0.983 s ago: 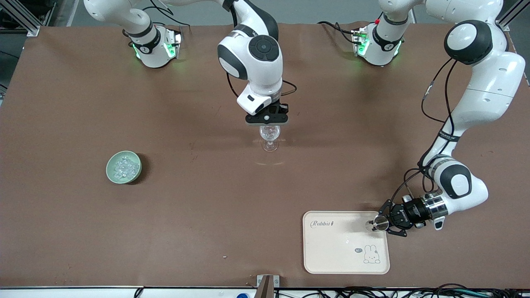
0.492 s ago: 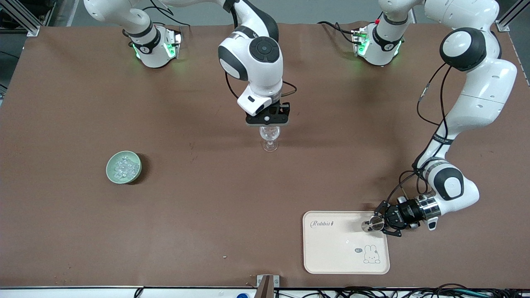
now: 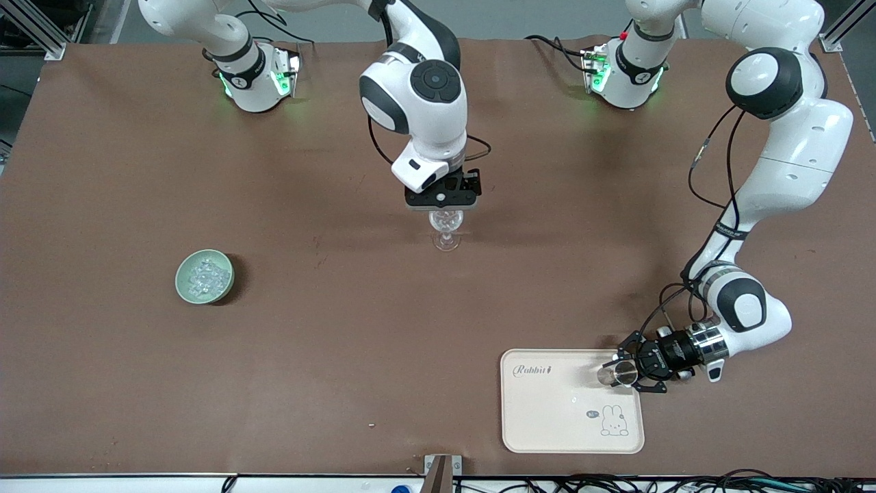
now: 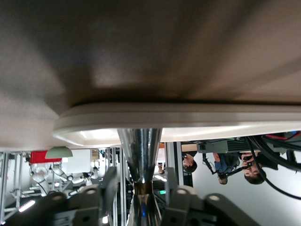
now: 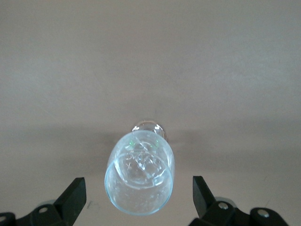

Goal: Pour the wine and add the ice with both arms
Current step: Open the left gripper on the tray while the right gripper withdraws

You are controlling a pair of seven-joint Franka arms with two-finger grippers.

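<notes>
A clear wine glass (image 3: 445, 229) stands mid-table with a few ice cubes (image 5: 141, 160) in it. My right gripper (image 3: 441, 200) hangs just over its rim, open, with the fingers apart on either side of the glass (image 5: 139, 181) and not touching it. My left gripper (image 3: 624, 373) lies low and level over the edge of the cream tray (image 3: 547, 418) and is opening around a small metal jigger (image 3: 611, 375). In the left wrist view the jigger (image 4: 139, 150) stands between the fingers (image 4: 109, 181), its wide end at the tray rim (image 4: 188, 120). The heap of ice (image 3: 205, 275) fills a pale green bowl (image 3: 183, 286).
The bowl stands toward the right arm's end of the table, nearer the front camera than the glass. The tray lies near the table's front edge toward the left arm's end. Brown table surface spreads between them.
My left gripper has started to open around the jigger. The right gripper stays over the glass.
</notes>
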